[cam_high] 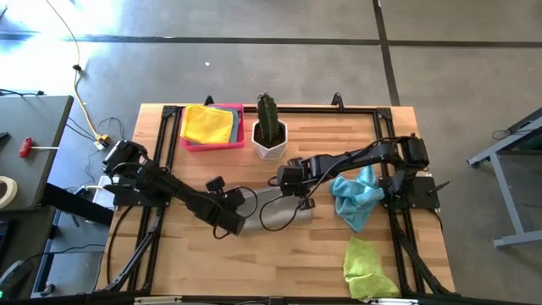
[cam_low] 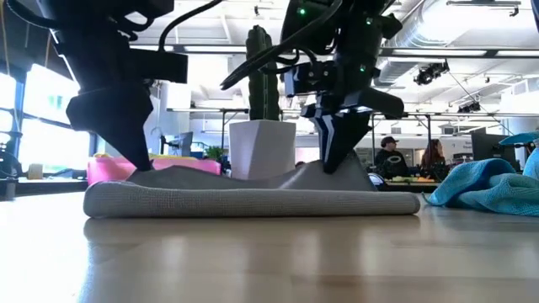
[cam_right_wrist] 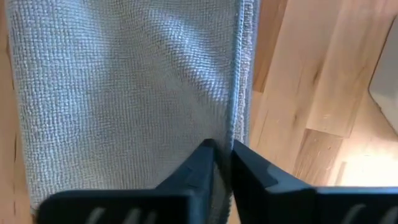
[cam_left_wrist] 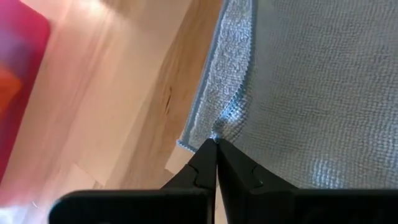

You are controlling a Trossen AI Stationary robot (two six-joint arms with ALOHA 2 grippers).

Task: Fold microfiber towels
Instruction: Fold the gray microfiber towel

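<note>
1. Overhead shot is bright and even. Sunlight streaks across the concrete floor [cam_high: 254, 51] at the far-left corner, and the wooden table [cam_high: 279, 254] shows a soft sheen but no harsh shadows.
2. Low view is heavily backlit: big windows on the left blow out to white, ceiling lights glow, so both arms read as near-black silhouettes. The tabletop in front is blurry and mirrors the grey towel [cam_low: 253, 200] faintly.
3. Left wrist view is washed out and smeared toward the pink tray [cam_left_wrist: 18, 74]; the cloth weave stays crisp.
4. Right wrist view is sharp on the weave, with glare on the bare wood at one corner.
</note>
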